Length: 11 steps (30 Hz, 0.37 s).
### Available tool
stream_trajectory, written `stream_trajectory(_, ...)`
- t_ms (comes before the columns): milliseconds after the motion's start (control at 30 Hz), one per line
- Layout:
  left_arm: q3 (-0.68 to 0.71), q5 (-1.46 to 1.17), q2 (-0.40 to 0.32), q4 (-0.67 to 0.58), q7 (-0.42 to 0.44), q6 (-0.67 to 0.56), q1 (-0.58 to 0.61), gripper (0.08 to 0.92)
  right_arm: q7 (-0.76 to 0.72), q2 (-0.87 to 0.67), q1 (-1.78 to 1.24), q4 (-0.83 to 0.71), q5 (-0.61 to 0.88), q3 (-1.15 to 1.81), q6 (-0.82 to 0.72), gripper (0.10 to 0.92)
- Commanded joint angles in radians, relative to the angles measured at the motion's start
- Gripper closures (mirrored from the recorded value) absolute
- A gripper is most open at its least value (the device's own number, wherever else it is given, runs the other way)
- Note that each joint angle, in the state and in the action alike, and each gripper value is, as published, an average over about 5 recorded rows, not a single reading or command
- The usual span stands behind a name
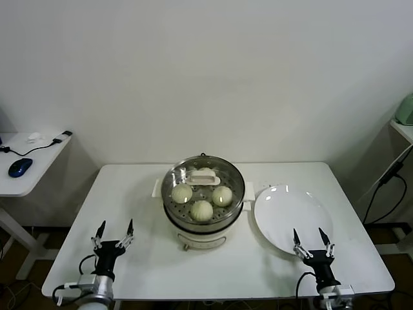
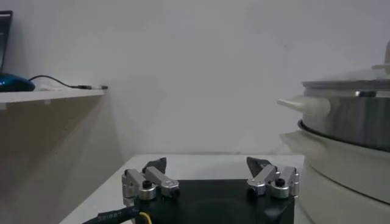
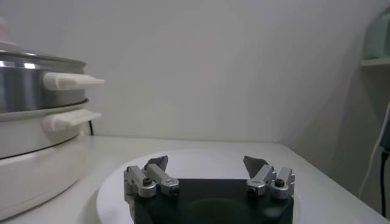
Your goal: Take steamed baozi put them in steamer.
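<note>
While both arms wait at the near edge of the white table (image 1: 142, 258), the left gripper (image 1: 114, 234) stands with its fingers spread wide and holding nothing, and the right gripper (image 1: 312, 243) matches it, wide open and empty just over the near rim of the flat white round plate (image 1: 284, 216). That plate is bare. Farther back, at the table's middle, sits the round shiny stainless-steel steamer on its cream-white base (image 1: 203, 237), with the round glass lid with a white handle (image 1: 204, 176) resting on top. Through the lid, three smooth cream-white domed baozi (image 1: 201, 209) show clearly on the perforated tray; a fourth may lie under the handle, though I cannot tell. Judging by this, the loading looks finished, nothing apparently left to move.
</note>
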Motion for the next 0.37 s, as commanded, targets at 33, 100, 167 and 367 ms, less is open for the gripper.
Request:
stream_trajectory(33,0.000,0.002,-0.003,0.011,0.000,-0.015,0.003,0.177,0.000,0.002,0.000,0.001,0.002,-0.002,0.001,0.203)
stream_trajectory(100,0.000,0.005,-0.003,0.010,0.001,-0.017,0.003,0.177,0.000,0.002,0.001,0.000,0.002,-0.002,0.001,0.203)
stream_trajectory(167,0.000,0.005,-0.002,0.009,0.001,-0.018,0.002,0.177,0.000,0.003,0.001,-0.001,0.001,-0.002,0.002,0.203)
stream_trajectory(367,0.000,0.004,0.000,0.008,0.002,-0.017,0.001,0.177,0.001,0.006,0.001,0.000,0.001,-0.003,0.001,0.203)
